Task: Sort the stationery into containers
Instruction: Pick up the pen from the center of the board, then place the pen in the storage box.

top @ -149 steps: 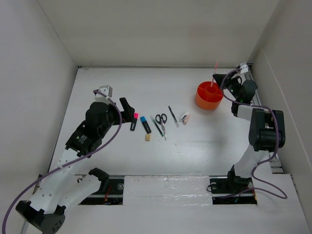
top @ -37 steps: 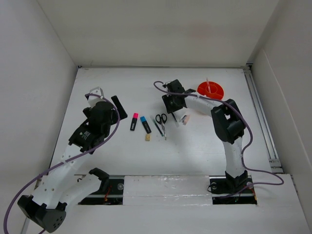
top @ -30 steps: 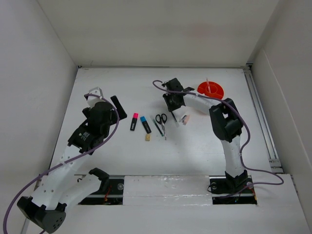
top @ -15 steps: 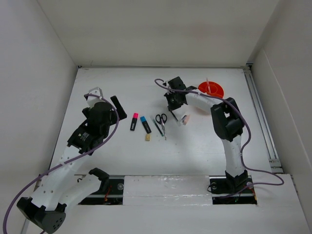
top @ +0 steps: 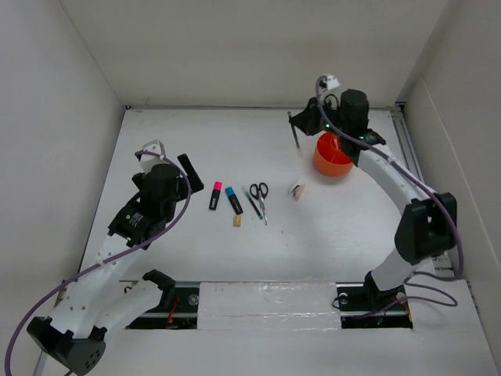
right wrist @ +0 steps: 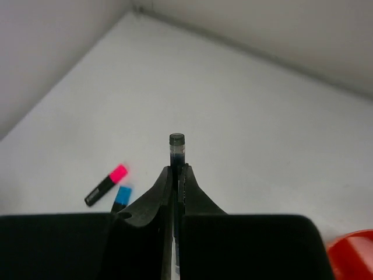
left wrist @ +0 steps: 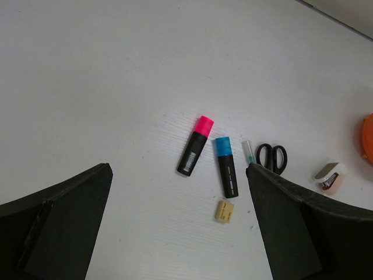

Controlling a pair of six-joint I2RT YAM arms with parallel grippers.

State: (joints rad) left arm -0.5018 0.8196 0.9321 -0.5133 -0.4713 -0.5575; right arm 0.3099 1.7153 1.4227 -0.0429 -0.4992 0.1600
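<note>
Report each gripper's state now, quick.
Left gripper: open, holding nothing.
Right gripper: closed on a dark pen.

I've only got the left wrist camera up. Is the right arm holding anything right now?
Observer: Yes, the right gripper is shut on a thin dark pen, whose end pokes out past the fingertips.
Operator: Where is that pen relative to the orange thing at my frame's edge?
Observer: From the top camera, it hangs just left of the orange organiser, not above it.
Operator: I see only scissor handles. Which way do the blades point?
Observer: The scissors lie with their blades toward the bottom of the top view, handles farther from the arms.
</note>
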